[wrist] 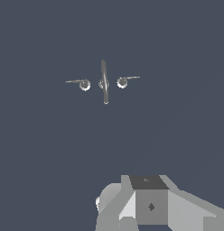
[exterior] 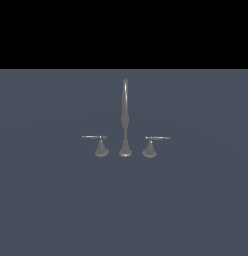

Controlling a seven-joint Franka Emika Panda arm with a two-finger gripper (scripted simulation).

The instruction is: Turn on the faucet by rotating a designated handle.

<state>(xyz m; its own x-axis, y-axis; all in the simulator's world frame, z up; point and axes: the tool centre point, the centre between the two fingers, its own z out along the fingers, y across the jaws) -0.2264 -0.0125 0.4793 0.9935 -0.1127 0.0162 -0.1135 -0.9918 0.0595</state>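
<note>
The faucet (exterior: 125, 120) stands mid-counter (exterior: 196, 210) in the exterior view, its tall spout (exterior: 125, 107) in the middle. The designated handle (exterior: 151, 145) sits just beside the spout base at 3 o'clock, its thin bar pointing on toward 3 o'clock; the twin handle (exterior: 100, 145) mirrors it at 9 o'clock. No arm shows in the exterior view. In the wrist view the end effector (wrist: 145, 207) shows only as its grey body at the frame edge, well apart from the faucet, and its fingers are out of sight, so I cannot tell whether they are spread or pressed together. By this, nothing of the task looks done: the handle looks untouched, and the approach, contact and turn are all left.
</note>
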